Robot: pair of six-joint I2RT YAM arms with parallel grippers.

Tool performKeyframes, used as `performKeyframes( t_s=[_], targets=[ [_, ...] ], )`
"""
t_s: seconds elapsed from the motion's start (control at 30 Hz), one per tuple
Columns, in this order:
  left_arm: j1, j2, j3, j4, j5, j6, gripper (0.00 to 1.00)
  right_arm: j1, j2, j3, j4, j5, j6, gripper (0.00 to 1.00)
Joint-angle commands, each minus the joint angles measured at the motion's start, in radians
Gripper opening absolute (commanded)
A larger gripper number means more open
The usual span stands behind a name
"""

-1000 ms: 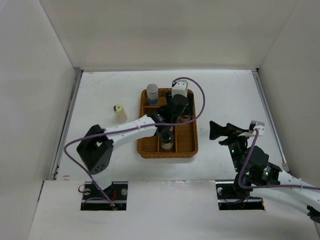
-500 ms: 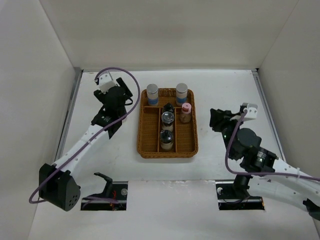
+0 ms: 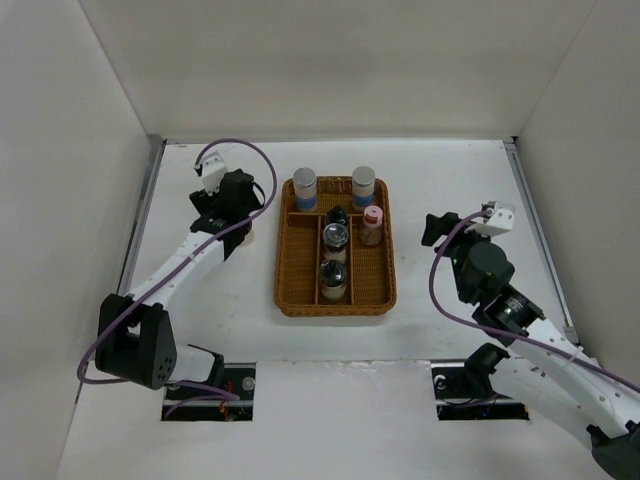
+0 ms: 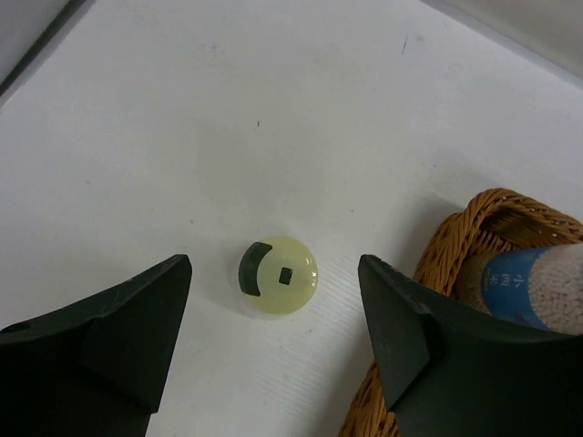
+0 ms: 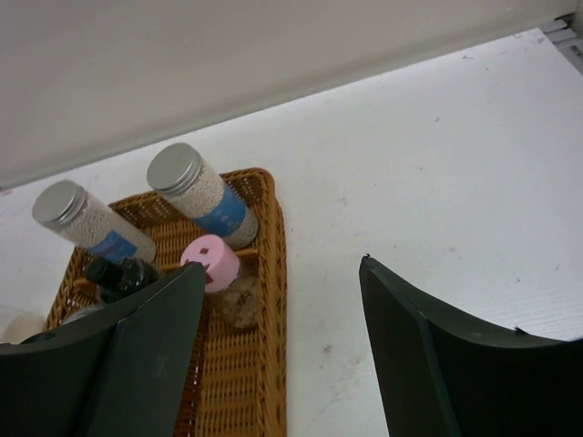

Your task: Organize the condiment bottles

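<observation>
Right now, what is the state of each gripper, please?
Left gripper: open, holding nothing, poised over the cream shaker.
Right gripper: open, holding nothing.

I think this is a robot lab, a place for tests. I work on a flat white table [image 3: 450, 180] shut in by plain white walls [image 3: 330, 60] on three sides, like a big box. My left arm [image 3: 175, 268] and my right arm [image 3: 550, 350] are fixed at the near edge, by holes [image 3: 205, 385] cut in a white board [image 3: 340, 420]. Purple cables [image 3: 240, 141] loop off my arms. A brown wicker tray [image 3: 285, 270] of small bottles [image 3: 304, 188] sits in the middle of all that white.
</observation>
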Motion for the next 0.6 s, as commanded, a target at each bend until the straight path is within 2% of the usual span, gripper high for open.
performKeyframes(
  t_s=[0.0,0.57],
  targets=[
    [0.036,0.029,0.021,-0.035,0.106,-0.069,0.73,-0.033,0.003,0.002,0.049,-0.078,0.022,0.76],
    [0.029,0.106,-0.025,-0.001,0.1,-0.103,0.72,-0.032,0.052,0.013,0.051,-0.078,0.01,0.78]
  ],
)
